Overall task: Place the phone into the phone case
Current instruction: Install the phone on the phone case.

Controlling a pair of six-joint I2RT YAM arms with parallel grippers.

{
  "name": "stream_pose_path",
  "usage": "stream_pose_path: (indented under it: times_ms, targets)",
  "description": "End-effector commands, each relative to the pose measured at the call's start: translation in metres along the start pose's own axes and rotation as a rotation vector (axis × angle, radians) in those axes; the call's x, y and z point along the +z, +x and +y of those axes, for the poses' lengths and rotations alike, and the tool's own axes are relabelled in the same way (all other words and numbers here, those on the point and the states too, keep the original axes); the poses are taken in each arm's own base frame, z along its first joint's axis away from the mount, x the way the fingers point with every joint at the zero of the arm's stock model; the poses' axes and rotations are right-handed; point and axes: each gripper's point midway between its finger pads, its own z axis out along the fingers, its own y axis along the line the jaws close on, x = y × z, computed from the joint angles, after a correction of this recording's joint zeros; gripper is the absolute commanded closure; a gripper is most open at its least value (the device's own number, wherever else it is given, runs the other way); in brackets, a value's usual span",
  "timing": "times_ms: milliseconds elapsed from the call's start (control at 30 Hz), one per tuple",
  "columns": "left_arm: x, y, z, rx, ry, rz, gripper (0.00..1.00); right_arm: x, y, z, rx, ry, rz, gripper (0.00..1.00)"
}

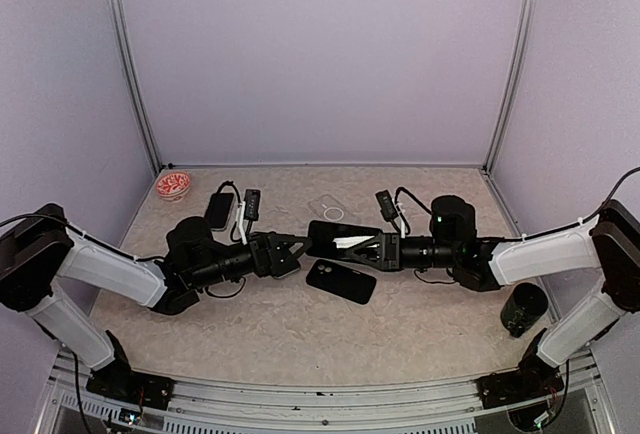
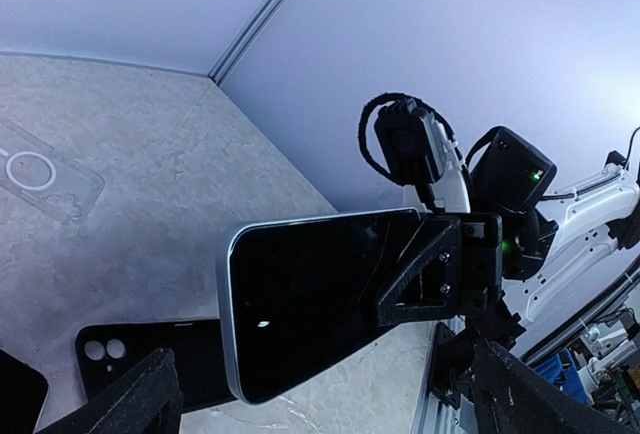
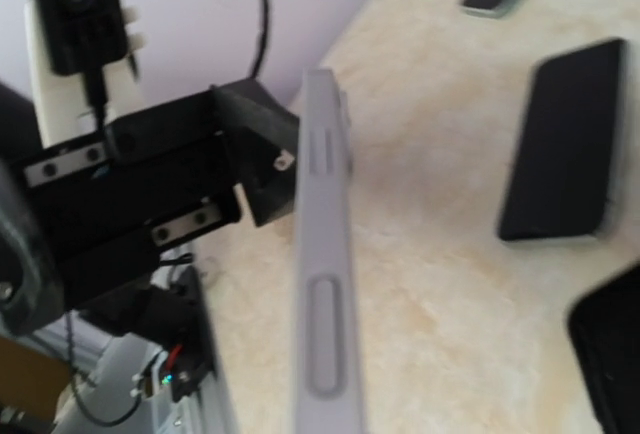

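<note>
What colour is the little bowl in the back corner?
Red with white markings. The bowl shows best in the top external view.

A black phone case [image 1: 340, 281], clear case [image 1: 330, 209], dark phone [image 1: 219, 211] and red bowl [image 1: 174, 186] are lying on the beige table [image 1: 300, 344] before me.

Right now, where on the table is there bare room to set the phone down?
Bare: the wide near strip between the black case and the front edge of the table. Crowded: the centre, and the back left by the red bowl.
</note>
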Motion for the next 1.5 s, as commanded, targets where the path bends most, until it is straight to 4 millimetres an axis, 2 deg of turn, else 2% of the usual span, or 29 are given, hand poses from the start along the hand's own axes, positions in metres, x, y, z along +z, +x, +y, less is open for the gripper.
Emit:
stream_pose_path:
  times_ms: [0,233,600,833,1133,1467]
  targets:
    - [0.001,0.014,0.019,0.004,-0.053,0.025,0.01,-0.010,-0.007,-0.009,0.036,0.097,-0.039,1.00]
    - [0.007,0.028,0.033,-0.009,-0.077,0.054,0.01,-0.013,0.004,-0.031,0.167,0.211,-0.011,1.00]
    - [0.018,0.053,0.055,-0.037,-0.119,0.121,0.01,-0.011,0.018,-0.044,0.308,0.232,0.002,1.00]
    - [0.027,0.069,0.074,-0.040,-0.164,0.169,0.01,-0.009,0.022,-0.049,0.331,0.238,0.006,1.00]
    - [0.036,0.080,0.104,-0.049,-0.271,0.210,0.01,-0.015,0.022,-0.056,0.337,0.296,-0.009,1.00]
    - [0.040,0.094,0.113,-0.077,-0.281,0.248,0.01,-0.017,0.026,-0.064,0.359,0.331,-0.009,1.00]
